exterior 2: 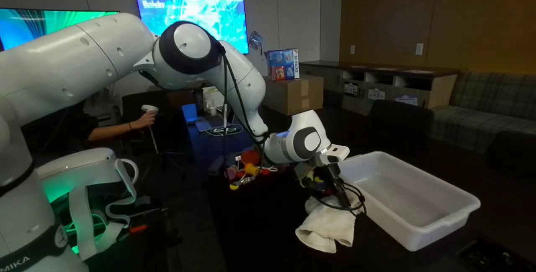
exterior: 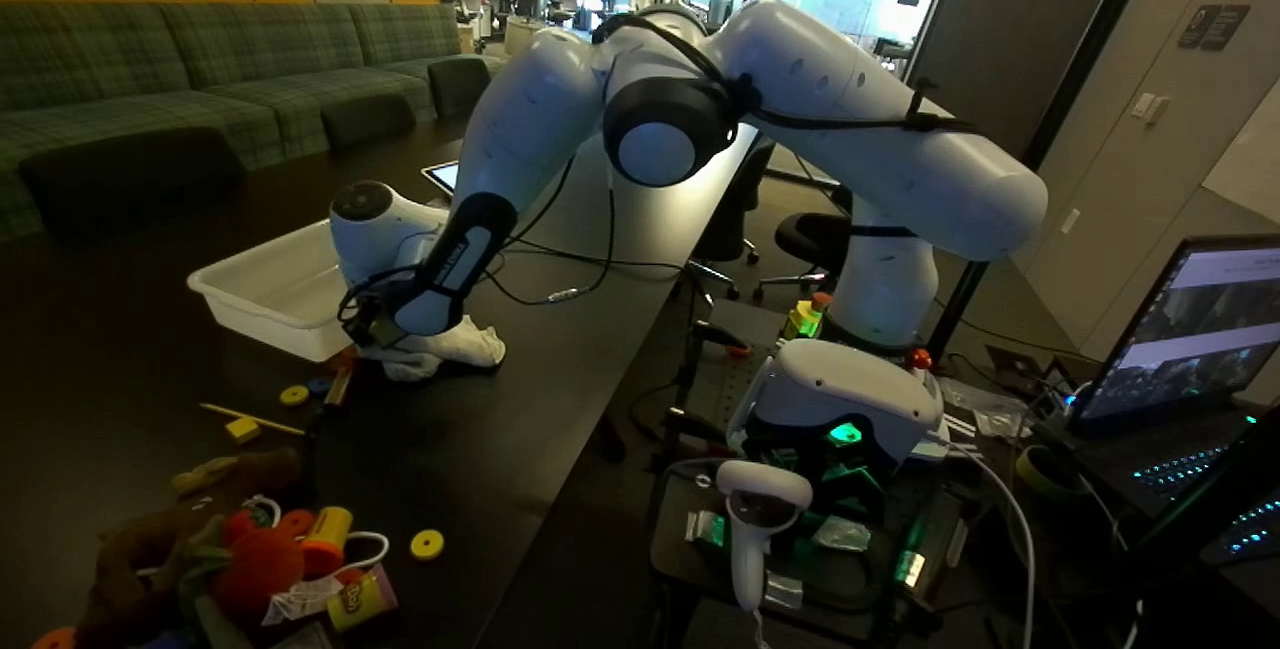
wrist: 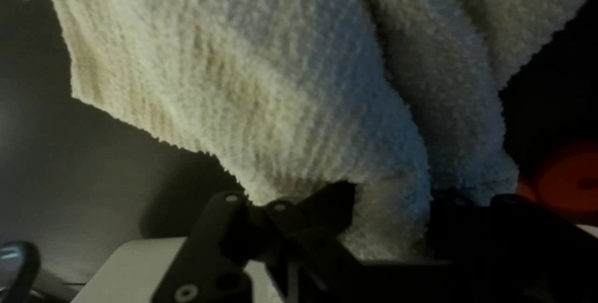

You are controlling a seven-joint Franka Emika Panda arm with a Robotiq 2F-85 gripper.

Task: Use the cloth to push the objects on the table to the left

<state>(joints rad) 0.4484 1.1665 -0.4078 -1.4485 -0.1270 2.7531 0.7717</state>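
A cream cloth (exterior: pixel 465 344) lies bunched on the dark table; it also shows in an exterior view (exterior 2: pixel 328 226) and fills much of the wrist view (wrist: pixel 280 83). My gripper (wrist: pixel 391 200) has a fold of the cloth between its two black fingers and looks shut on it, low at the table. In an exterior view a yellow pencil (exterior: pixel 250 419), a yellow block (exterior: pixel 242 429), a yellow disc (exterior: pixel 294 396) and a blue disc (exterior: pixel 318 386) lie near the cloth. A red disc (wrist: pixel 572 177) lies beside the cloth in the wrist view. The fingertips are hidden in both exterior views.
A white bin (exterior: pixel 265 279) stands right beside the gripper; it shows in an exterior view too (exterior 2: pixel 402 205). A brown plush toy (exterior: pixel 200 509), a red plush (exterior: pixel 258 569), toy tubs (exterior: pixel 362 599) and a separate yellow disc (exterior: pixel 427 544) lie toward one table end.
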